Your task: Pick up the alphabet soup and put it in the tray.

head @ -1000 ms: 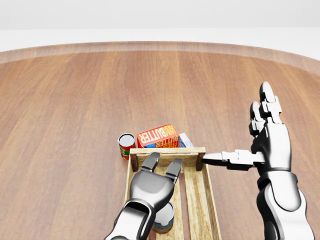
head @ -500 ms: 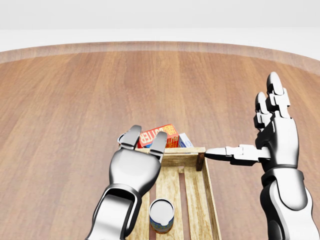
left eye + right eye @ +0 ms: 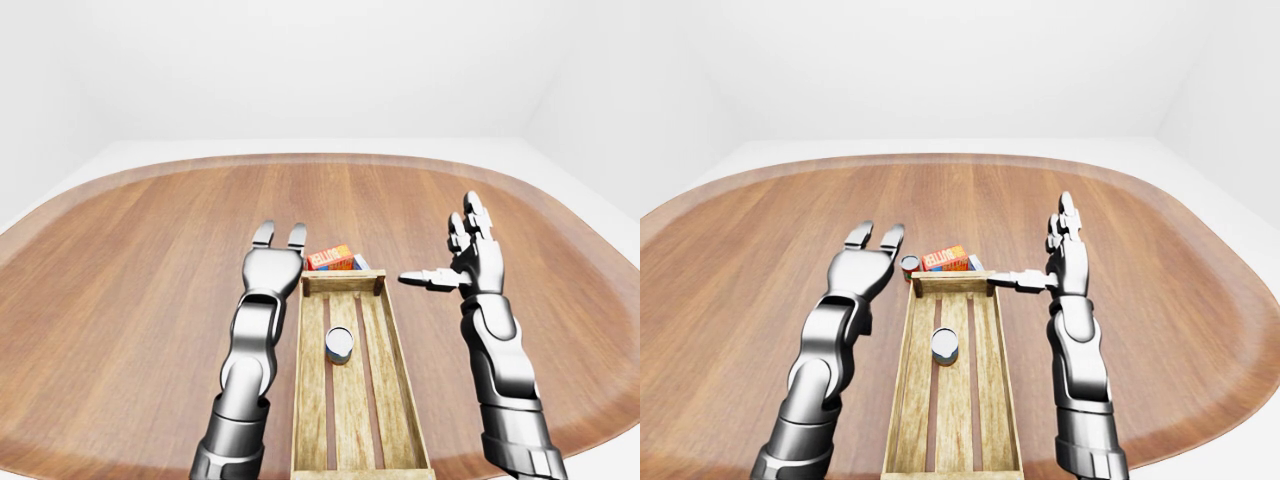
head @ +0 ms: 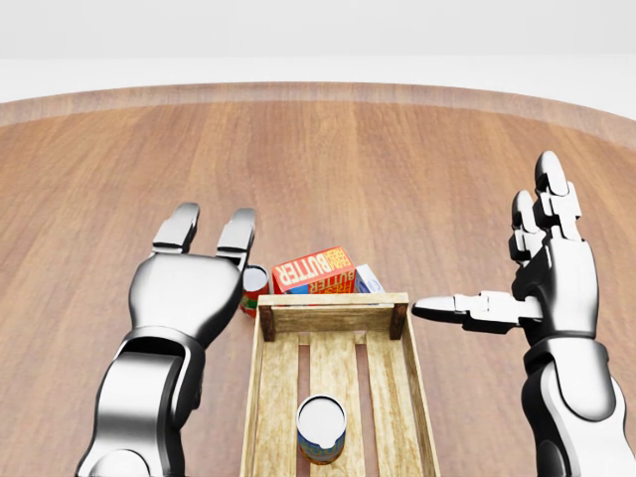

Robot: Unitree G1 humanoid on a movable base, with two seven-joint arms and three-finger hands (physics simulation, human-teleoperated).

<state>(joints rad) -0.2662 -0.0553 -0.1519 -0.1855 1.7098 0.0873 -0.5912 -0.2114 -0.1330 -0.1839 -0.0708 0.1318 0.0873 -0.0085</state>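
Left-eye view: round wooden table [image 3: 120,290]; long slatted wooden tray [image 3: 352,420] between the two arms; one can [image 3: 339,344] standing upright on the tray slats, below and to the right of the left hand [image 3: 274,262], touched by neither hand; left hand flat, fingers spread, holding nothing, just left of the tray's top end; right hand [image 3: 470,260] raised to the right of the tray, fingers up and thumb pointing toward the tray's top corner, empty. Head view: same can, blue-labelled, seen from above low in the tray; label text too small to read, so its being the alphabet soup is a judgement from its place and the task; a second can [image 4: 251,288], red-labelled, on the table just beside the left hand's fingertips [image 4: 238,227] and outside the tray's top-left corner; butter box [image 4: 314,270] and a pale carton [image 4: 369,279] above the tray's top wall, right of the left hand. Right-eye view: adds nothing new; both hands apart from the tray's contents. Status, as judged: can appears placed and released; little seems left beyond drawing the arms clear.
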